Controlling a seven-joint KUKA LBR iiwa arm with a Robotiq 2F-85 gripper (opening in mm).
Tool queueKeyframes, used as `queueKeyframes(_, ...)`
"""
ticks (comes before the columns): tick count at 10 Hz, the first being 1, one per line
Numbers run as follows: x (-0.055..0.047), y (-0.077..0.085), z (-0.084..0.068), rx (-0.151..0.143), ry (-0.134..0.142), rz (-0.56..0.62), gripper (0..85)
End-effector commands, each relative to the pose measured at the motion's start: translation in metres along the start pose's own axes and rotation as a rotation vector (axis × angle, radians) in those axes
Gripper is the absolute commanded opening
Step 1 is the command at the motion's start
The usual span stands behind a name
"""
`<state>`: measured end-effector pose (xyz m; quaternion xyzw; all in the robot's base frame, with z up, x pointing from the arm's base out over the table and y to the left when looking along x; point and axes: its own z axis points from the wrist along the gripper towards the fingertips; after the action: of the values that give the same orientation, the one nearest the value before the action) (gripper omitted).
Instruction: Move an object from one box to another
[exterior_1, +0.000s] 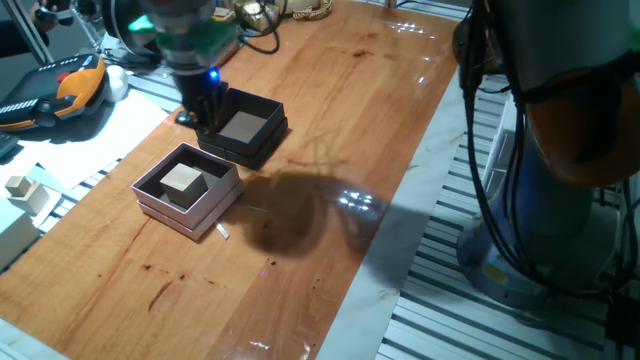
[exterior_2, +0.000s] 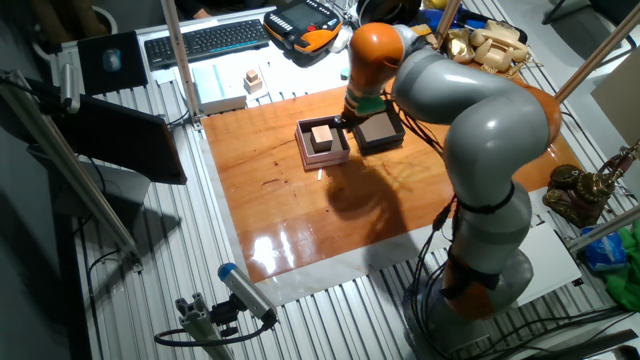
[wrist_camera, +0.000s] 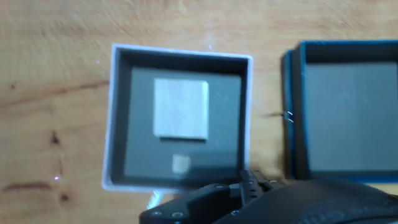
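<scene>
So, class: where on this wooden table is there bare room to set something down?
The wide stretch of wooden table right of the black box and in front of the pink box is bare. It is crowded where the two boxes sit close, under the gripper.

two oblique table views, overhead hand view

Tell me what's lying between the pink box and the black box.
Nothing: in the hand view only a narrow strip of bare wooden table separates the pink box from the black box.
</scene>
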<state>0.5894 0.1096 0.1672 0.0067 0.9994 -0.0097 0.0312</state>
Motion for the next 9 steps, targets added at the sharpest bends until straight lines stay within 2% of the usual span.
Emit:
queueKeyframes(1,-0.006,0.01,0.004,0.009,0.003,0.006,0.0)
queueKeyframes(3,-0.014,0.022,0.013,0.005,0.007,0.016,0.0)
queueKeyframes(5,-0.017,0.026,0.026,-0.008,-0.002,0.021,0.0)
queueKeyframes(9,-0.024,0.039,0.037,-0.02,-0.002,0.054,0.0)
